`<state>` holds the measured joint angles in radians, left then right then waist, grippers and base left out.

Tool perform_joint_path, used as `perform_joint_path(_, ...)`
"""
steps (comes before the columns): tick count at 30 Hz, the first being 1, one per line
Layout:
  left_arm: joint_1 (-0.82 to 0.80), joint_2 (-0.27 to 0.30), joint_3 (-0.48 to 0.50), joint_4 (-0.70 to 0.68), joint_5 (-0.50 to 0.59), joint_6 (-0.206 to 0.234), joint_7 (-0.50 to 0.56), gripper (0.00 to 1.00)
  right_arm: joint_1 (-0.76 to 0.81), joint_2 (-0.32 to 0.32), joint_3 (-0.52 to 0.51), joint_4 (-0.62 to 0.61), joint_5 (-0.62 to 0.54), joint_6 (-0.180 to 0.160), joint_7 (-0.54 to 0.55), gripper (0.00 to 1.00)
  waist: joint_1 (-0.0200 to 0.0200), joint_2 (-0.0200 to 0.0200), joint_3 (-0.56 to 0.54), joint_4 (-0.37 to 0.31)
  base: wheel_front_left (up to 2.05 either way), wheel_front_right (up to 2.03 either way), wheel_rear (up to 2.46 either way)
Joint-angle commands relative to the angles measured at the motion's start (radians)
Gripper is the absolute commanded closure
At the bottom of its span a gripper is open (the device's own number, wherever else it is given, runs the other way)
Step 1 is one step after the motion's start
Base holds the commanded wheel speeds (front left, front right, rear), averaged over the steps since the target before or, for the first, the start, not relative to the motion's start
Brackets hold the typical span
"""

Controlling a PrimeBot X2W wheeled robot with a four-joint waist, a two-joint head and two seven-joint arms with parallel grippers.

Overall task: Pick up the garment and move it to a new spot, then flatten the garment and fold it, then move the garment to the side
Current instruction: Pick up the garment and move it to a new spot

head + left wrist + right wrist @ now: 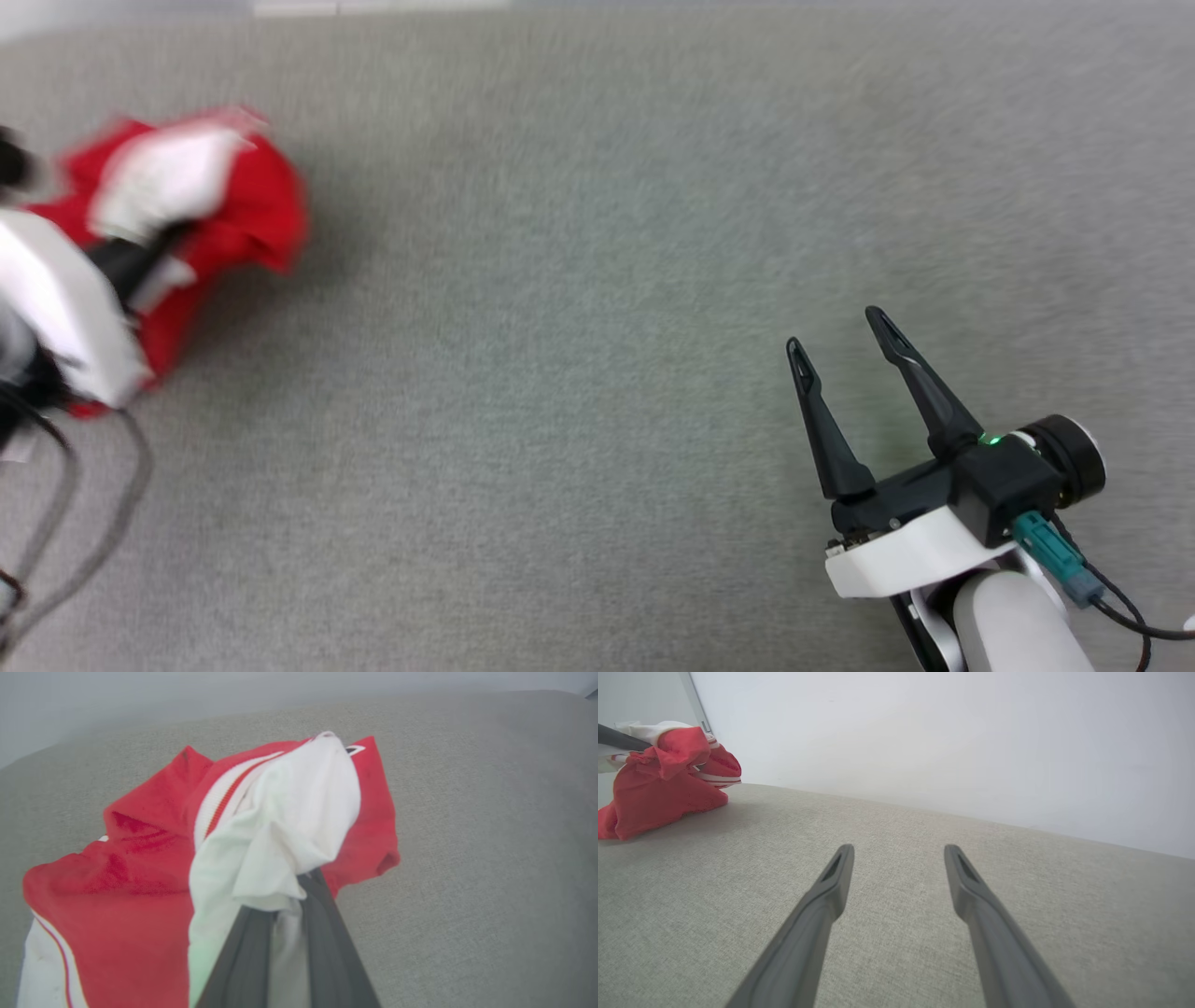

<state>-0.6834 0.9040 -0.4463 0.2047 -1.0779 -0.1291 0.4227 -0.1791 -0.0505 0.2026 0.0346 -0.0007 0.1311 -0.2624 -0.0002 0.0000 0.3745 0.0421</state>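
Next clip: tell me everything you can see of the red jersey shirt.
The garment is a red jersey shirt with white sleeves and red-and-white striped trim, seemingly soft knit. It sits crumpled in a heap at the robot's left on the grey fabric surface, lower folds resting there. The left gripper is shut on a white fold, holding it raised.

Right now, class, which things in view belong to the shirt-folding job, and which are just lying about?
Job: garment, bunched; left gripper, shut on it; right gripper, open, apart from it.
Just there: grey fabric surface; pale wall.
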Motion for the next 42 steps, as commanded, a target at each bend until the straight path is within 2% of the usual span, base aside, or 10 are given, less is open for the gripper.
perform_joint_path(1, 0.024, -0.016, -0.023, -0.025, 0.005, -0.001, -0.015, 1.0, 0.014, 0.0, -0.006, 0.003, 0.008, -0.001, -0.003, 0.0, 0.0002, 0.0, -0.074, -0.042, 0.0, 0.0, 0.0)
perform_joint_path(5, 0.059, -0.084, -0.087, -0.083, 0.021, 0.001, -0.047, 1.0, 0.032, 0.0, -0.025, 0.003, 0.026, -0.001, -0.003, 0.0, 0.0002, 0.0, -0.129, -0.076, 0.0, 0.0, 0.0)
perform_joint_path(13, 0.083, -0.298, -0.217, -0.123, 0.104, 0.064, -0.1, 1.0, 0.065, 0.001, -0.045, 0.0, 0.042, -0.001, -0.003, 0.0, 0.0002, 0.0, -0.189, -0.144, 0.0, 0.0, 0.0)
perform_joint_path(22, 0.029, -0.547, -0.355, 0.011, 0.235, 0.111, -0.193, 1.0, 0.069, 0.001, -0.068, -0.022, 0.053, -0.001, -0.003, 0.0, 0.0002, 0.0, -0.164, -0.236, 0.0, 0.0, 0.0)
perform_joint_path(26, -0.012, -0.632, -0.396, 0.097, 0.279, 0.109, -0.229, 1.0, 0.065, 0.001, -0.078, -0.022, 0.06, -0.001, -0.003, 0.0, 0.0002, 0.0, -0.147, -0.266, 0.0, 0.0, 0.0)
perform_joint_path(28, -0.027, -0.664, -0.415, 0.144, 0.312, 0.109, -0.266, 0.0, 0.059, 0.001, -0.075, -0.022, 0.064, -0.001, -0.003, 0.0, 0.0002, 0.0, -0.143, -0.279, 0.0, 0.0, 0.0)
perform_joint_path(32, -0.033, -0.726, -0.443, 0.226, 0.341, 0.085, -0.334, 0.0, 0.059, 0.001, -0.076, -0.015, 0.069, -0.001, -0.003, 0.0, 0.0002, 0.0, -0.151, -0.292, 0.0, 0.0, 0.0)
perform_joint_path(35, -0.035, -0.747, -0.438, 0.258, 0.336, 0.066, -0.395, 0.0, 0.069, 0.001, -0.09, -0.011, 0.067, -0.001, -0.003, 0.0, 0.0002, 0.0, -0.168, -0.279, 0.0, 0.0, 0.0)
perform_joint_path(38, -0.048, -0.739, -0.425, 0.271, 0.35, 0.056, -0.467, 0.0, 0.079, 0.001, -0.094, -0.004, 0.059, -0.001, -0.003, 0.0, 0.0002, 0.0, -0.193, -0.258, 0.0, 0.0, 0.0)
perform_joint_path(42, -0.049, -0.703, -0.395, 0.27, 0.372, 0.067, -0.559, 0.0, 0.089, 0.001, -0.097, 0.002, 0.052, -0.001, -0.003, 0.0, 0.0002, 0.0, -0.233, -0.217, 0.0, 0.0, 0.0)
